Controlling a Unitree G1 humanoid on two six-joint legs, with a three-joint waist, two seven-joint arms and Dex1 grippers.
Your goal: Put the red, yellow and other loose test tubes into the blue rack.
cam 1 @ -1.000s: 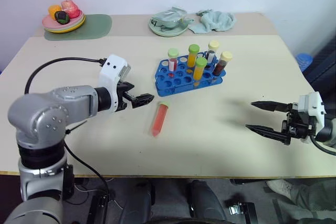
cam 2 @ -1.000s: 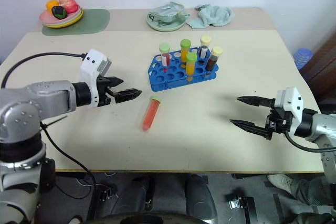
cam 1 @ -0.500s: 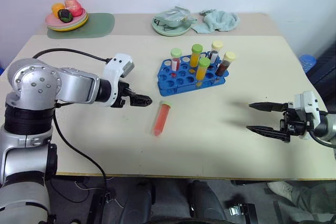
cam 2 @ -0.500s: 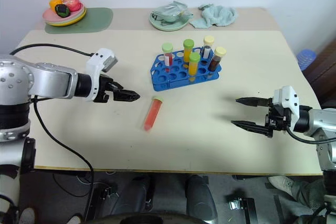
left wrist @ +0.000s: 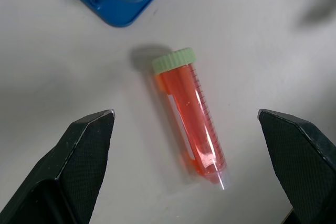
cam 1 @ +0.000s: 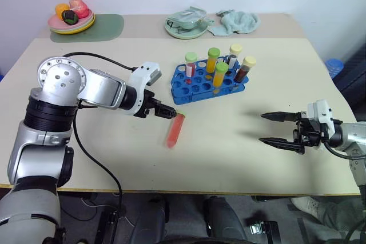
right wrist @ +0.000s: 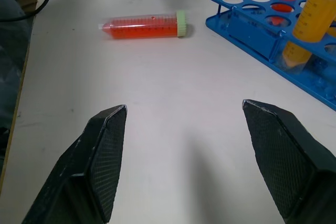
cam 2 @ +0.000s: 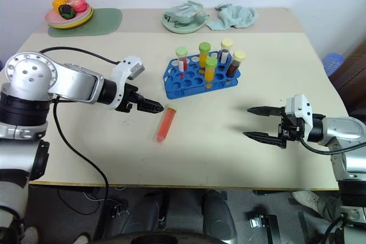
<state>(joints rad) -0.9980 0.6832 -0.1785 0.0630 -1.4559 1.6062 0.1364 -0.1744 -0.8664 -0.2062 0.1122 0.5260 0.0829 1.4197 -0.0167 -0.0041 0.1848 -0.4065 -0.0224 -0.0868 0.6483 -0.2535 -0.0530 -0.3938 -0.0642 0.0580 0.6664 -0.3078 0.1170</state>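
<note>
Hand (cam 1: 169, 114) (left, splayed) — seemingly just above red tube (cam 1: 174, 130)

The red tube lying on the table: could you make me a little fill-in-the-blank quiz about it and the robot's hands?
1. The red tube lies on the table with a light ____ cap.
2. The left gripper hovers over it with its fingers ____.
3. The rack holding the upright tubes is ____ in colour.
4. The right gripper holds ____.

Missing words: green; open; blue; nothing
</note>
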